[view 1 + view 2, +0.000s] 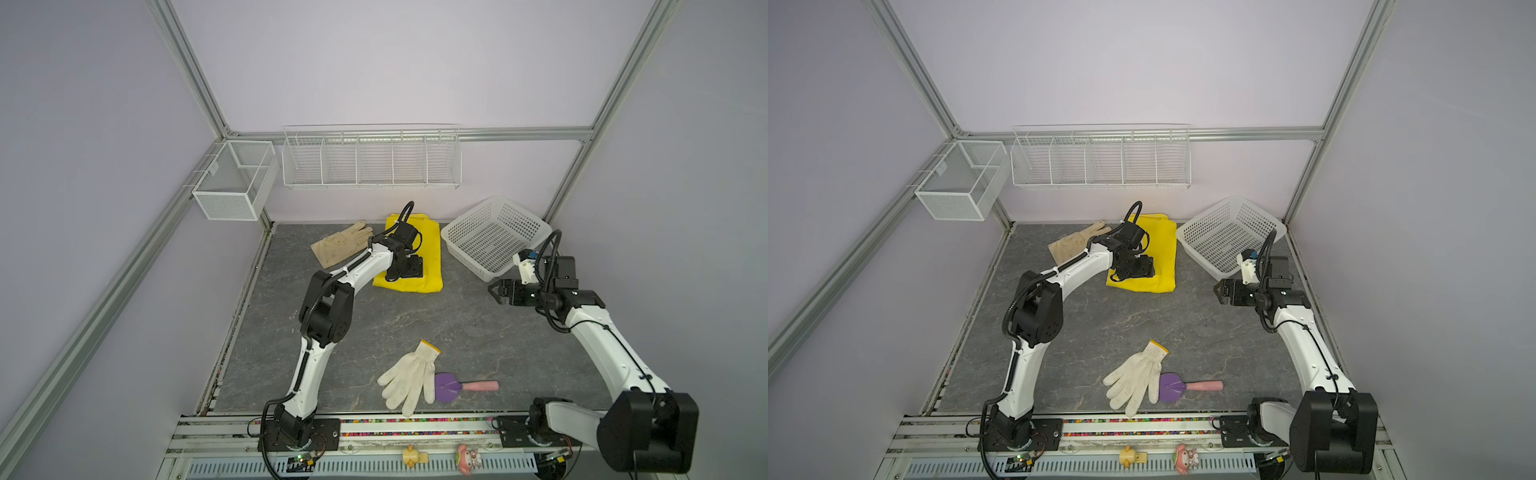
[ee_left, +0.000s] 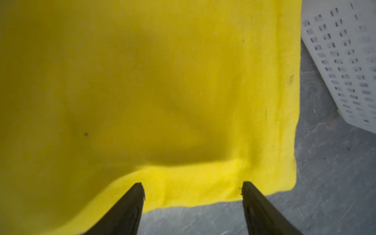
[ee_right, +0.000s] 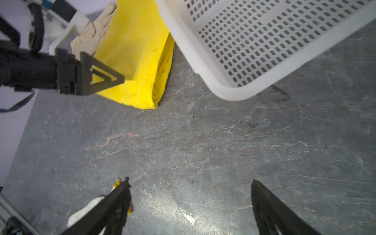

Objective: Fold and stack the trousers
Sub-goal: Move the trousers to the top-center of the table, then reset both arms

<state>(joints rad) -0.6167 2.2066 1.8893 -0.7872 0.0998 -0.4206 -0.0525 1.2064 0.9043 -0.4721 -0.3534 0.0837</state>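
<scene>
The bright yellow trousers (image 1: 428, 253) (image 1: 1163, 253) lie folded into a flat rectangle at the back middle of the grey table. My left gripper (image 1: 411, 270) (image 1: 1142, 270) hovers over their near part. In the left wrist view its fingers stand apart over the cloth's near edge (image 2: 183, 183), and the left gripper (image 2: 192, 187) is open with nothing between the fingers. The right wrist view shows the folded layers of the trousers (image 3: 134, 50) from the side. My right gripper (image 1: 494, 291) (image 1: 1219, 291) (image 3: 190, 181) is open above bare table, right of the trousers and apart from them.
A white perforated basket (image 1: 494, 241) (image 3: 264, 50) sits tilted at the back right, close to the trousers. A cream glove (image 1: 340, 245) lies left of them. A white knitted glove (image 1: 411, 378) and a purple, pink-handled tool (image 1: 453, 386) lie near the front edge. Wire racks (image 1: 370, 162) hang on the back wall.
</scene>
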